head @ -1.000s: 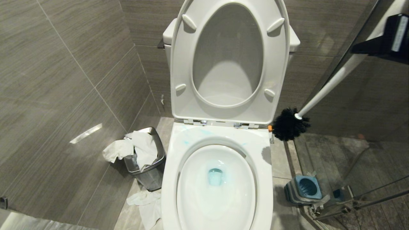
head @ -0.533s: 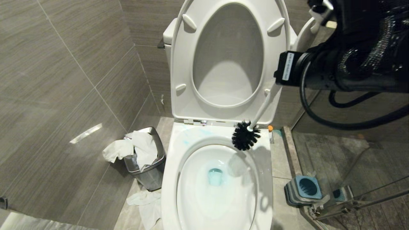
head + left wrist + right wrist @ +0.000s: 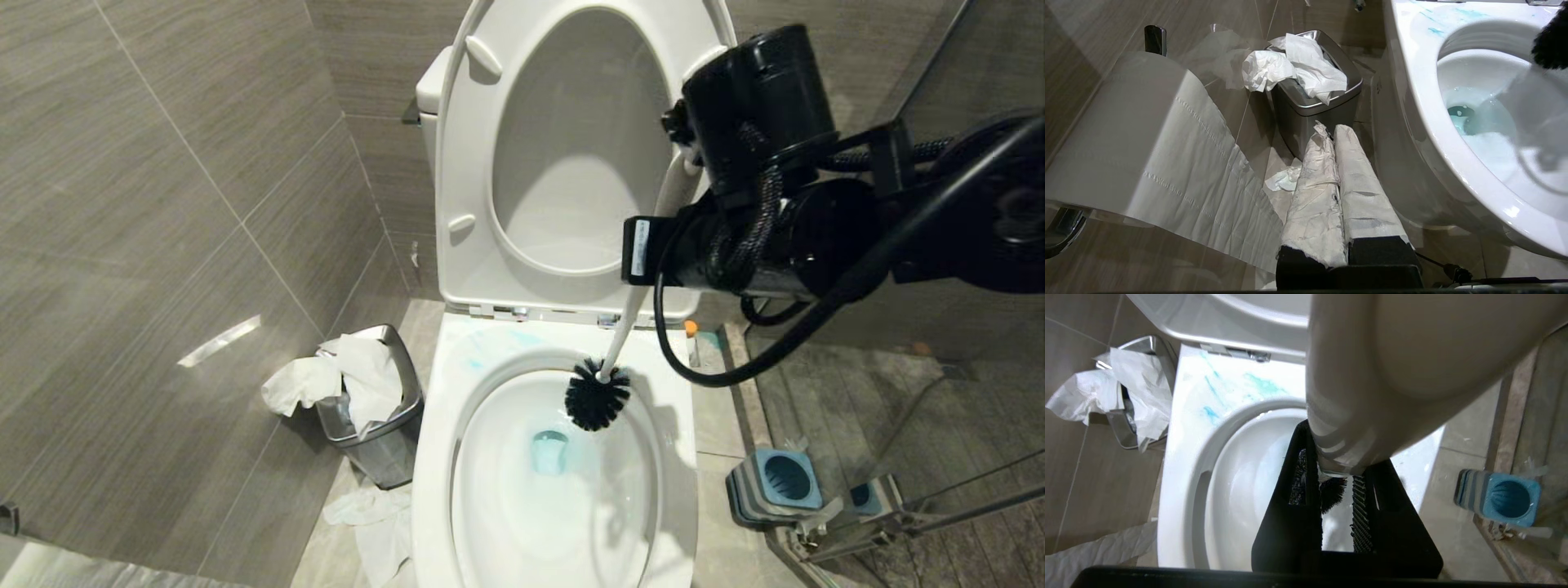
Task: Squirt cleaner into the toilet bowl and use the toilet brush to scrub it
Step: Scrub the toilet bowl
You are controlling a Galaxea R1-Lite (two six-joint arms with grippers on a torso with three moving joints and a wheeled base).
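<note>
Here the right gripper pinches the brush by its white handle. The black head hangs over the back of the bowl, just above blue-tinted water. The left gripper, pressed together, points at the bin.

Right pincer clamped, arm reaching from the right; left pincer closed.

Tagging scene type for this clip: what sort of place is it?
A bathroom toilet stall, most likely: a white toilet bowl with its seat raised, a toilet paper roll on the wall, and a steel bin stuffed with tissue.
</note>
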